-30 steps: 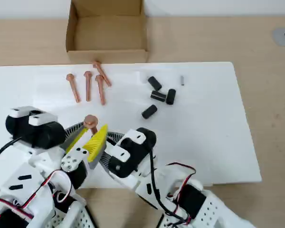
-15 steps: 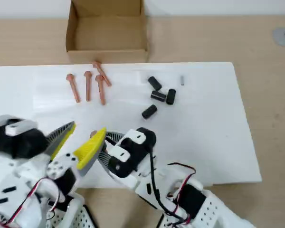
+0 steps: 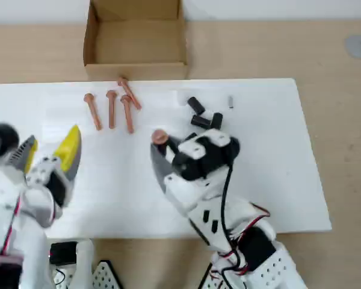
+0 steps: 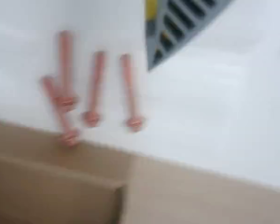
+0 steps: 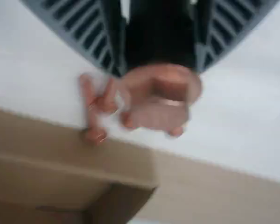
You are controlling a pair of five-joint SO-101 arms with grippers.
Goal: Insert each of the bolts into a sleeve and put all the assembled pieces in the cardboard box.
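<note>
Far left: left hand (image 3: 48,153) sits off to the side, jaws spread wide and empty, probably parked to stay out of the other arm's way. Four loose bolts (image 3: 111,108) lie on the white sheet (image 3: 277,180) close by the cardboard box (image 3: 135,42), waiting for sleeves. Mid-sheet, right hand (image 3: 162,147) is clamped on a bolt-in-sleeve piece (image 3: 160,136), copper head toward the box, likely for drop-off. The right wrist view shows the black sleeve (image 5: 158,42) between the jaws; from above only part of it shows. Spare sleeves (image 3: 200,121) lie just beyond.
</note>
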